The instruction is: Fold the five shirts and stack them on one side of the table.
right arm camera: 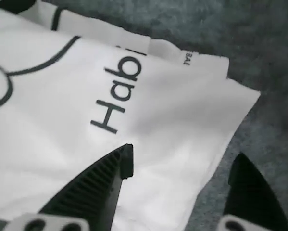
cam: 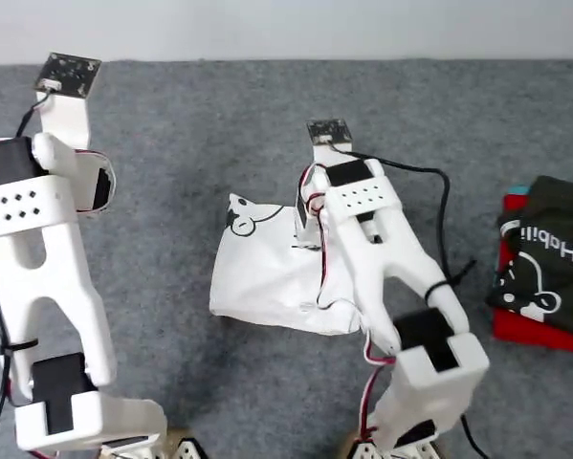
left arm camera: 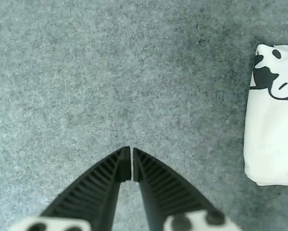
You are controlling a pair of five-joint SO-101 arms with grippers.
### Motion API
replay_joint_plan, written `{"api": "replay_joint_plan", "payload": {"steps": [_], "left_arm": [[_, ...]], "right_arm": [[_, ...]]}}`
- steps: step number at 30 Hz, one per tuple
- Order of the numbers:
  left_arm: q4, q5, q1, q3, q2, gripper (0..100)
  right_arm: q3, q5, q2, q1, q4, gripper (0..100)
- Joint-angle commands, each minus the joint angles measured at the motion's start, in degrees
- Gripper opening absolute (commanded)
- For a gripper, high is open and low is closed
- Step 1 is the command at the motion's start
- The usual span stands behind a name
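Shirt (cam: 262,277) in white, folded down to a squat packet, mid-tabletop (cam: 171,143), a little toward the near edge. Right gripper (right arm camera: 182,161) directly over it, spread wide, gripping nothing. One finger (right arm camera: 100,187) above the cloth by the lettering, the other finger (right arm camera: 247,187) out past the hem over bare grey. So: straddling a free corner of the packet.

Left gripper (left arm camera: 132,163) pinched tight on nothing, hanging over bare tabletop toward the left edge, with the packet well off on the side facing the other arm. Right arm clearly the nearer, practically on top.

Over at the right edge, dark shirt (cam: 549,253) folded on top of red shirt (cam: 525,330): looks like the pile already begun. Lies straight off toward the right edge from the white packet, well apart.

Long axis of the packet hard to call with the arm covering part. Seems a touch longer running left edge to right edge than near to far. Cartoon print up at the packet's far left corner, lettering under the right gripper.

Probably a matter of closing on that corner next, then carrying or dragging rightward to the pile. Risk: a one-corner pinch letting the fold fall open.
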Motion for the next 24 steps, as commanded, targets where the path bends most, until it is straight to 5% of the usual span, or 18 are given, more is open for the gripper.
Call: {"api": "replay_joint_plan", "payload": {"steps": [1, 11, 17, 24], "left_arm": [[-0.6, -0.6, -0.3, -0.2, -2.3, 2], [-0.6, -0.4, -0.3, 2.8, -2.3, 2], [-0.6, -0.4, -0.3, 2.8, -2.3, 2], [-0.4, -0.3, -0.2, 2.8, -2.3, 2]], "right_arm": [[-3.4, -2.6, 2.0, 0.1, 0.4, 33.7], [-3.4, -4.6, 12.8, -0.3, 0.4, 32.5], [-3.6, -0.4, 15.3, 0.0, 1.3, 1.7], [-6.7, 9.1, 15.2, 6.5, 5.6, 1.0]]}}
